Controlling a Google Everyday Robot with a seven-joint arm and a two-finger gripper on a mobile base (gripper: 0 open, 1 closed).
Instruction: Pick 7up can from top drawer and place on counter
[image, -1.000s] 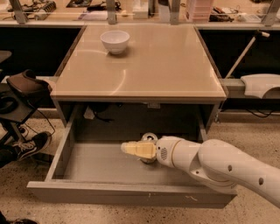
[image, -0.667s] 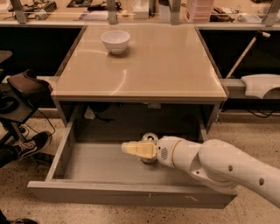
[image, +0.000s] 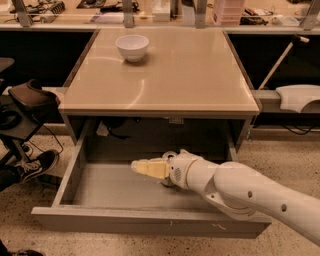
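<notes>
No visible change in the last second. The pincer (image: 147, 167) sits low inside the open top drawer (image: 125, 220), pointing left; it's open, not gripping. The 7up can (image: 168, 156) is just behind it, mostly hidden. Pick probably not done; nothing on the desk (image: 200, 75) yet.

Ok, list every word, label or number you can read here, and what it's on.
No text can be read anywhere.
7up can, mostly hidden behind the gripper inside the top drawer: print not legible.
Items on the back shelf: too small to read.
</notes>
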